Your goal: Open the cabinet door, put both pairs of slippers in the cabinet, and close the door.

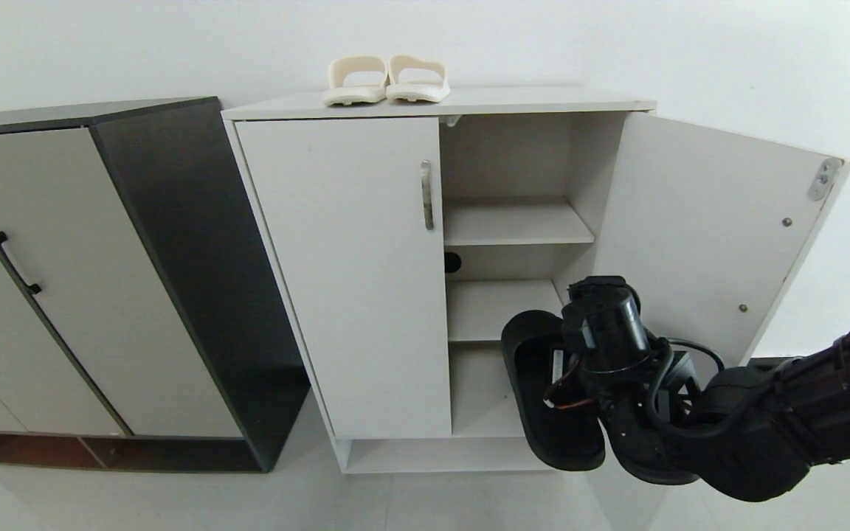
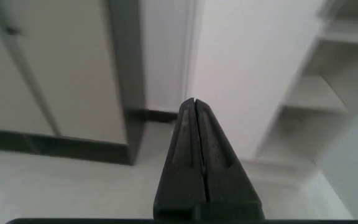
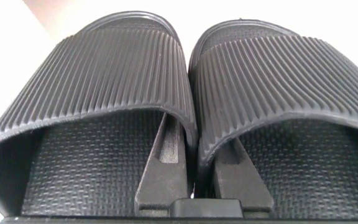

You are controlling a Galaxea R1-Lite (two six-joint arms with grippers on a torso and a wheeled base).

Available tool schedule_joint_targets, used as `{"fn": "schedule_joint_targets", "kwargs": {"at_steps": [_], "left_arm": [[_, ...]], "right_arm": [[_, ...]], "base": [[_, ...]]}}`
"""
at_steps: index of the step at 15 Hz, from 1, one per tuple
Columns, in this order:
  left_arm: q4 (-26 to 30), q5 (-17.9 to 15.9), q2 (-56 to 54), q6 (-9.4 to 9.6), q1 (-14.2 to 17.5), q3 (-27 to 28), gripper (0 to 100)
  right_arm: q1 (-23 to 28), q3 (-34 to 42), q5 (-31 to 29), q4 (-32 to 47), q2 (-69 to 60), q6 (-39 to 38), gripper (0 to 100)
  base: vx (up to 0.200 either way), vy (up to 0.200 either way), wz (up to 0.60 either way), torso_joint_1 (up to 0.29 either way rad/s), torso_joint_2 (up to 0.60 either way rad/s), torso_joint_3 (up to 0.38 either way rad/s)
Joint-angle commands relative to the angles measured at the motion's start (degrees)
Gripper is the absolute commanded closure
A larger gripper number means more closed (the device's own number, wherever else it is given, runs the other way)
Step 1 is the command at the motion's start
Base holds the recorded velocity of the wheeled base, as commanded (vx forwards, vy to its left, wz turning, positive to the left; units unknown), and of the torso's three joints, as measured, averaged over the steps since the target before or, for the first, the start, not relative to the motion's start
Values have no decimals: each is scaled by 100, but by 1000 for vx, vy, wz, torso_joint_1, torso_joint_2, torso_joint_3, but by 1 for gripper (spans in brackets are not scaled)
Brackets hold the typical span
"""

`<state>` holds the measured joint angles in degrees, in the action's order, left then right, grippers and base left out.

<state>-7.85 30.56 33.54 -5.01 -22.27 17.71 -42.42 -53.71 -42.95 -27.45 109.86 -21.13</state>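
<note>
Head view has the black slippers [image 1: 554,398] hanging as a pair just in front of the white cabinet [image 1: 440,103], level with its lowest compartment [image 1: 480,394] beside the open right door [image 1: 705,236]. In the right wrist view the right gripper [image 3: 197,174] has one finger inside each slipper, pinching the two adjoining side walls together under the ribbed straps. It is a narrow grip, so I judge any swing could let one slipper slide out. The step in hand looks like placing this pair. It would go best as a slow, straight push into the bottom opening, with the soles turned flat before release and the pair set well back so the door can close. The edge of the shut left door [image 1: 351,280] and the middle shelf [image 1: 499,310] above bound that opening closely, and the arm itself sits near the open door. The cream slippers [image 1: 387,80] wait on the cabinet top. The left gripper [image 2: 194,155] is closed on nothing, near the dark cabinet [image 1: 100,280].
</note>
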Motion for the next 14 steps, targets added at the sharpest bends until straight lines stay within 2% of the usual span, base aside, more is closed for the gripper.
{"fn": "schedule_joint_targets", "kwargs": {"at_steps": [1,4,5,7,8,9,10,11,12,14], "left_arm": [[267,55,-1218,158,425,-840,100],[267,46,-1824,176,1304,-1305,100],[267,46,-1991,176,1498,-1508,100],[267,46,-2466,229,1726,-1736,100],[451,29,-2861,237,1902,-1771,100],[521,11,-2958,237,1937,-1763,100],[548,-411,-3257,352,2183,-1754,100],[548,-657,-3354,448,2210,-1754,100],[565,-1641,-3354,545,2210,-1754,100],[732,-2696,-3354,615,2210,-1771,100]], "right_arm": [[24,89,-21,-14,-61,-6,100],[155,124,-21,-32,-61,-41,100],[173,133,-65,-32,-70,-41,100],[217,168,-153,-23,-97,-41,100],[252,177,-153,-23,-88,-41,100],[252,177,-161,-23,-88,-41,100],[278,212,-161,-32,-97,-41,100],[270,221,-153,-32,-105,-41,100],[270,282,-153,-41,-105,-41,100],[270,361,-153,-111,-132,-41,100]], "base": [[0,0,0,0,0,0],[0,0,0,0,0,0],[0,0,0,0,0,0],[0,0,0,0,0,0],[0,0,0,0,0,0],[0,0,0,0,0,0],[0,0,0,0,0,0],[0,0,0,0,0,0],[0,0,0,0,0,0],[0,0,0,0,0,0]]}}
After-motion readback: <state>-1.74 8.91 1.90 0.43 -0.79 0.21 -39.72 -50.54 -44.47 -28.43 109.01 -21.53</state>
